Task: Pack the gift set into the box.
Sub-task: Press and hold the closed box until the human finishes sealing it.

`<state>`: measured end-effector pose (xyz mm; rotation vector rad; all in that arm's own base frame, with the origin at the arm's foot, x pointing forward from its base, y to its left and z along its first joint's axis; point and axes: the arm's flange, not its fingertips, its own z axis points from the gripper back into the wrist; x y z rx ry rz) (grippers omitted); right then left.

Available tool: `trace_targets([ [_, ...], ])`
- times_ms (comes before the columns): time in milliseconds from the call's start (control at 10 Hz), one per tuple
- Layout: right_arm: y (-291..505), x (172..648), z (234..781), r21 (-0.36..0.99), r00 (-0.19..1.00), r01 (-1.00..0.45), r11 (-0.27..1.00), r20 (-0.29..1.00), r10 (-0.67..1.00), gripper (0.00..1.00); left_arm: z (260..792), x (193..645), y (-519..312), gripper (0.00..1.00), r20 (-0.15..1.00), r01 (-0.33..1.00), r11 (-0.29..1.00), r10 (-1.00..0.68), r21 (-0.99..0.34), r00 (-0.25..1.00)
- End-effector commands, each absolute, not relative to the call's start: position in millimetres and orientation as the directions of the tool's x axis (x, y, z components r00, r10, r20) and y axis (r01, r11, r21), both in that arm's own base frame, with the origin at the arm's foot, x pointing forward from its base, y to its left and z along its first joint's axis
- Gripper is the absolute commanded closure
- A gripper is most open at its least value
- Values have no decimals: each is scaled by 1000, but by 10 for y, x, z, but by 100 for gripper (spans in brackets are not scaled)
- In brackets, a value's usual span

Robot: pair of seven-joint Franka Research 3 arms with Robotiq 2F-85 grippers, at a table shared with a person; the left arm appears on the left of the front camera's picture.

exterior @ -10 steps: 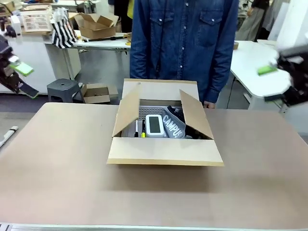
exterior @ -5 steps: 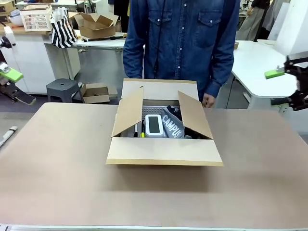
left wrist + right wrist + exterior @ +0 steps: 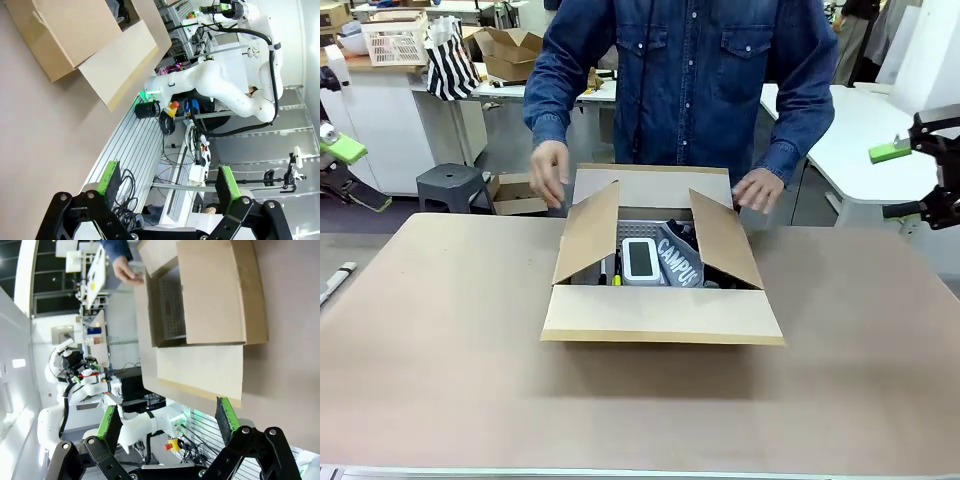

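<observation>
Brown cardboard forms the box (image 3: 660, 318), which sits in the middle of the table (image 3: 440, 350). Its near flap is folded out toward the robot, its two side flaps slant upward and its far flap stands behind. Inside lies the gift set: a light grey perforated basket (image 3: 642, 231) holding a white gadget (image 3: 641, 260) with its screen facing up. A grey pouch (image 3: 681, 262) lettered "CAMPUS" leans just beside the gadget, and pens (image 3: 611, 268) lie along the gadget's other side. Something dark sits behind the pouch, too shadowed to make out. A person in a blue denim shirt stands at the far side. One hand (image 3: 548, 172) hangs close to the far flap's corner at picture left, and the other hand (image 3: 758, 188) is at the corner at picture right; whether either touches the cardboard cannot be told. The left gripper (image 3: 350, 175) is off the table's left side, its green pads spread wide with nothing between them. The right gripper (image 3: 908, 182) is off the right side, likewise spread wide and empty. From the right wrist, the basket's perforated wall shows within the box beneath a side flap.
</observation>
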<state>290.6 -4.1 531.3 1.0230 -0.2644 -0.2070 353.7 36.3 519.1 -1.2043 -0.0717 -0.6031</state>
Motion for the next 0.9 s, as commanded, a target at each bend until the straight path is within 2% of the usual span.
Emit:
trace_targets([
  [0, -38, 2922, 5320, 872, 949, 23, 489, 134, -284, 0, 5191, 3522, 341, 0, 364, 468, 223, -385, -855, 848],
  [800, -38, 2922, 5320, 872, 949, 23, 489, 134, -284, 0, 5191, 3522, 341, 0, 364, 468, 223, -385, -855, 848],
])
